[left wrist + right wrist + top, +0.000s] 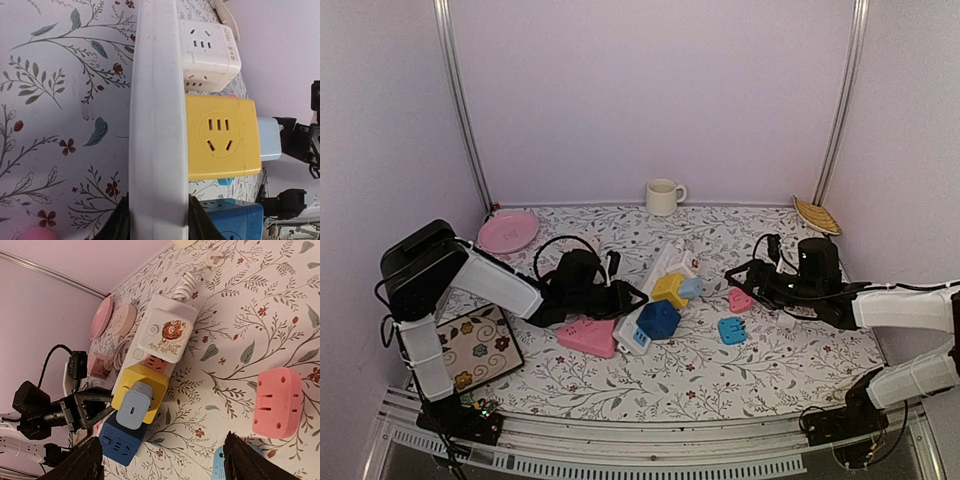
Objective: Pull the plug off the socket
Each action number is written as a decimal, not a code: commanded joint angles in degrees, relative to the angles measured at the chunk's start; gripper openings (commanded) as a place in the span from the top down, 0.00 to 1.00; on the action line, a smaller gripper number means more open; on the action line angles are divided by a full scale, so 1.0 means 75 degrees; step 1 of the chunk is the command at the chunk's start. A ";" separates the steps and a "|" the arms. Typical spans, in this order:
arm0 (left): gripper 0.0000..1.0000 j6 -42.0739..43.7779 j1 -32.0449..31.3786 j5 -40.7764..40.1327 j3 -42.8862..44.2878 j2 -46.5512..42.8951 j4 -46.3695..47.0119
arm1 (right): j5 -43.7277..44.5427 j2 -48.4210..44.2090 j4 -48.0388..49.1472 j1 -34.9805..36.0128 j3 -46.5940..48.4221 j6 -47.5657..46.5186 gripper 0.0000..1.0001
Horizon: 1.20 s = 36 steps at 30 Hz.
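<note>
**White strip clamped on the left, plug seated in the yellow cube**

Dark fingers of the left gripper (159, 216) press against both long edges of the white power strip (157, 115), so it is closed on the strip near the strip's middle. The right gripper (162, 442) is spread wide with nothing between its fingers. It hangs off to the strip's right, well apart from it and facing the row of cubes.

Three cubes stand plugged into the strip. A blue cube (117, 440) sits toward the near end, level with the spot where the left gripper grips. The yellow cube (222, 137) comes next, at about the middle of the strip. A white cube (167, 330) with a tiger sticker stands at the far end, where the strip's white cord leaves. The pale-blue plug (132, 409) is seated in the face of the yellow cube that is turned away from the strip, and it points toward the right gripper.

On the flowered tablecloth (790, 375), right of the strip and near the right gripper, lies a pink adapter (277, 402), with a turquoise adapter (731, 331) just beside it. A pink wedge-shaped adapter (588, 336) lies just beside the strip's near end on the left.

Farther left of the strip lie a pink plate (507, 231) and a flower-patterned mat (475, 347). Beyond the strip's far end, against the back wall, stands a white mug (662, 197).
</note>
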 commanded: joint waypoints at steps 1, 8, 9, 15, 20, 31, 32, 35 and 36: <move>0.87 0.0471 -0.0161 -0.0439 0.0045 -0.0135 -0.0606 | 0.0205 0.0452 0.0453 0.0494 0.0437 0.0353 0.16; 0.87 0.0703 -0.0332 -0.0816 0.0196 -0.0252 -0.0960 | 0.0058 0.1609 0.1235 0.0994 0.0687 0.0871 0.24; 0.87 0.0738 -0.0362 -0.0869 0.0215 -0.0264 -0.1004 | 0.0045 0.1767 0.1376 0.1033 0.0688 0.0937 0.25; 0.87 0.0961 -0.0607 -0.1278 0.0415 -0.0281 -0.1324 | -0.0108 0.2510 0.2186 0.1157 0.0705 0.1424 0.35; 0.87 0.1183 -0.0843 -0.1674 0.0683 -0.0294 -0.1680 | -0.0132 0.2855 0.2635 0.1236 0.0672 0.1638 0.40; 0.88 0.1225 -0.0986 -0.1866 0.0827 -0.0178 -0.1829 | -0.0469 0.3586 0.3658 0.1242 0.0547 0.2201 0.53; 0.88 0.1230 -0.0992 -0.1878 0.0831 -0.0166 -0.1832 | -0.0474 0.3584 0.3674 0.1242 0.0533 0.2209 0.55; 0.88 0.1231 -0.0990 -0.2020 0.0832 -0.0186 -0.1911 | -0.0454 0.3526 0.3709 0.1242 0.0436 0.2240 0.64; 0.89 0.1228 -0.0990 -0.2114 0.0823 -0.0202 -0.1969 | -0.0436 0.3471 0.3718 0.1242 0.0399 0.2246 0.68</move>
